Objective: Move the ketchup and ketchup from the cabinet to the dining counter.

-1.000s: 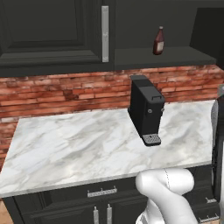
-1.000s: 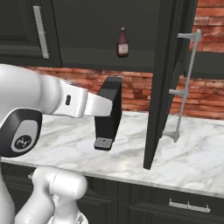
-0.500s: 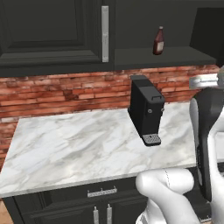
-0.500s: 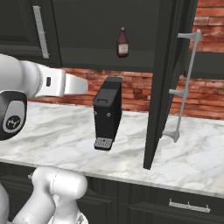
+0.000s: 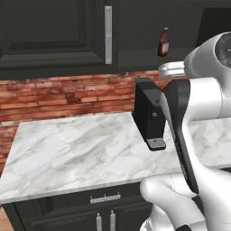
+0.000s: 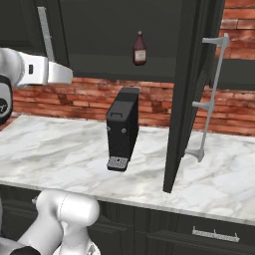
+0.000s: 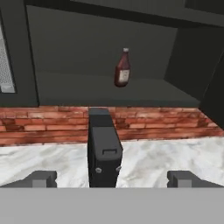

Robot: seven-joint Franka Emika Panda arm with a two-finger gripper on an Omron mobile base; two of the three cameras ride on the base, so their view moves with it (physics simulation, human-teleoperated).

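Observation:
A dark maroon ketchup [image 5: 164, 42] bottle with a narrow neck stands upright on the shelf of the open black cabinet [image 6: 104, 30]. The right base view has the ketchup [image 6: 139, 49] above the coffee machine. In the hand view the ketchup [image 7: 123, 68] sits up and ahead, well beyond my gripper [image 7: 113, 179]. My gripper's fingertips [image 7: 41, 178] stand wide apart, open, with nothing held. The dining counter is out of view.
A black coffee machine [image 6: 122, 129] stands on the marble worktop [image 5: 72, 153] under the shelf. The cabinet's open door [image 6: 191, 89] with its silver bar handle [image 6: 211, 99] juts out on the right. A closed door with a handle [image 5: 108, 34] is to the left.
My arm has swung up: it now looms large at the right of the left base view and has cleared the coffee machine in the right base view. The ketchup has not moved.

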